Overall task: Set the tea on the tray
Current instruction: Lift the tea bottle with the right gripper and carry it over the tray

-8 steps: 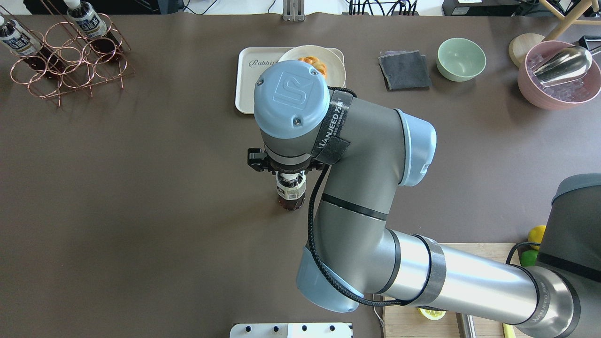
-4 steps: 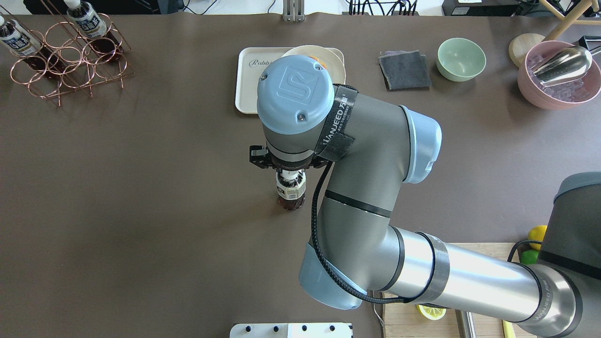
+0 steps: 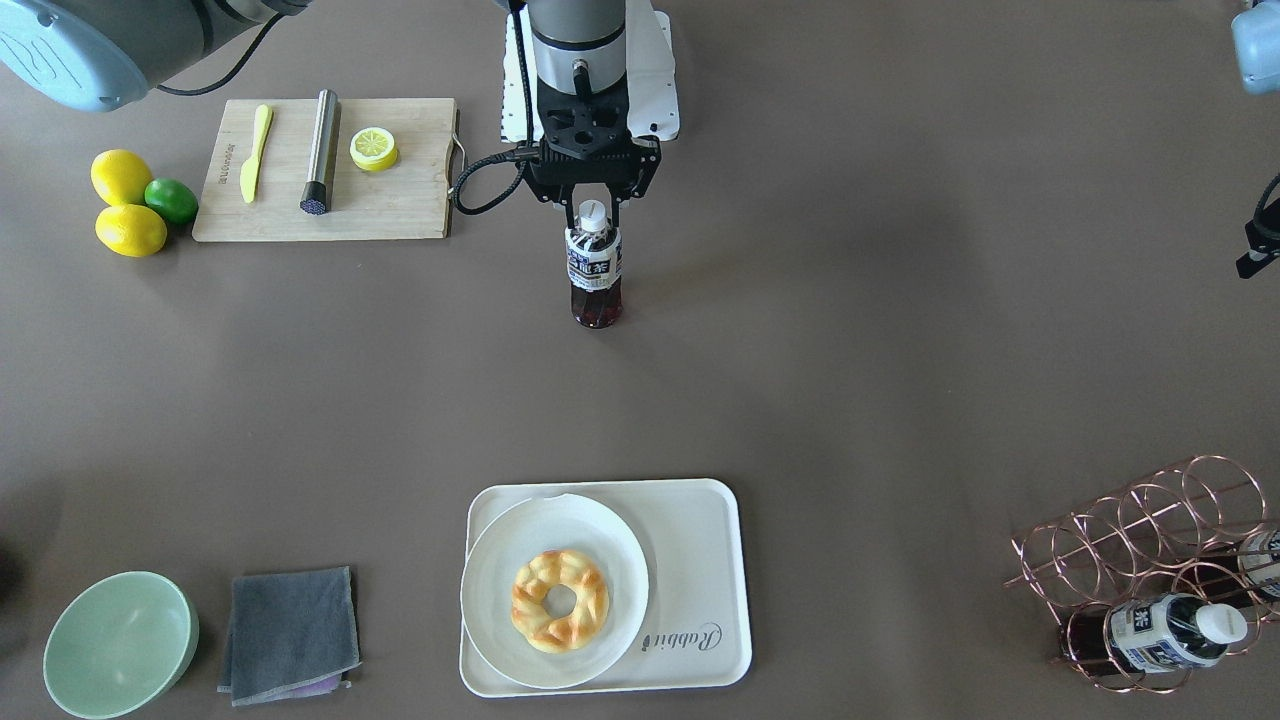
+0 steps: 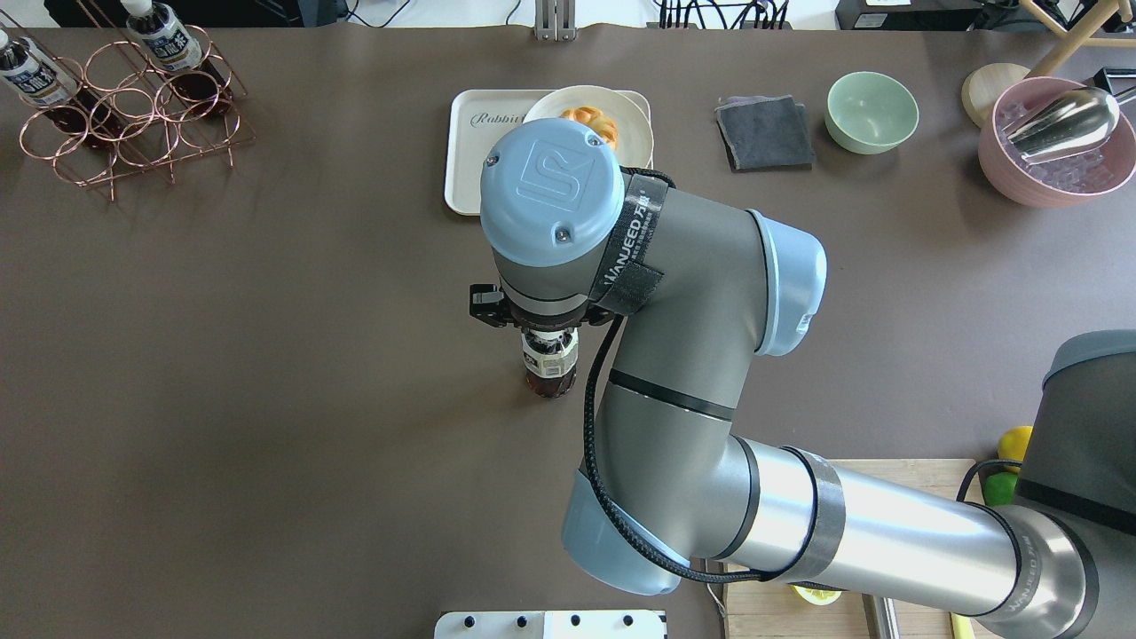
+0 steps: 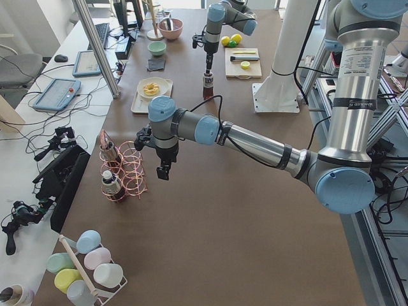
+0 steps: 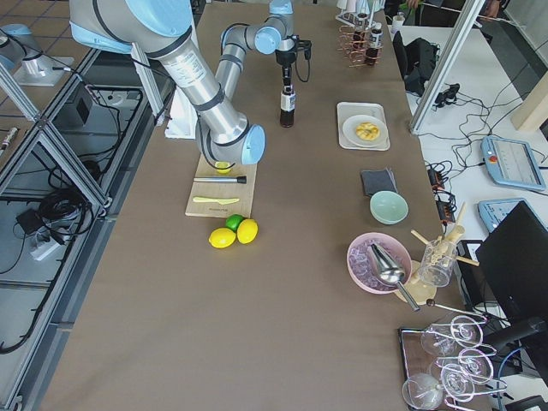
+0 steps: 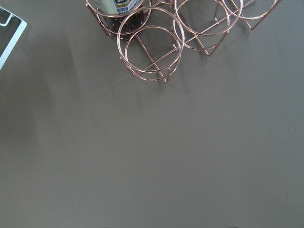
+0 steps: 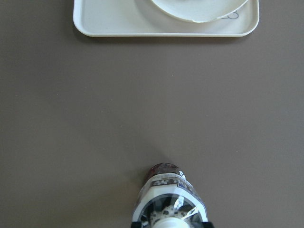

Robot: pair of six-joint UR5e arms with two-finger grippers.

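Note:
The tea (image 3: pixel 594 265) is a small bottle of dark liquid with a white cap, standing upright in the middle of the table (image 4: pixel 548 368). My right gripper (image 3: pixel 593 200) hangs straight over it, closing, one finger on each side of the cap. The right wrist view shows the tea (image 8: pixel 166 190) at the bottom edge and the tray (image 8: pixel 118 23) far beyond it. The cream tray (image 3: pixel 700 560) holds a white plate (image 3: pixel 500 540) with a doughnut. My left gripper (image 5: pixel 164 172) hovers beside the copper rack (image 3: pixel 1140 560); it is open.
The rack holds more bottles (image 3: pixel 1160 632). A cutting board (image 3: pixel 400 200) with knife, metal cylinder and lemon slice sits beside the right arm, with lemons and a lime (image 3: pixel 120 175) next to it. A green bowl (image 3: pixel 110 640), grey cloth (image 3: pixel 290 630) and pink bowl (image 4: pixel 1047 151) flank the tray.
The right wrist shifted slightly toward the tray half a second ago and is now back where it was one second ago. The bottle has stayed in the same spot.

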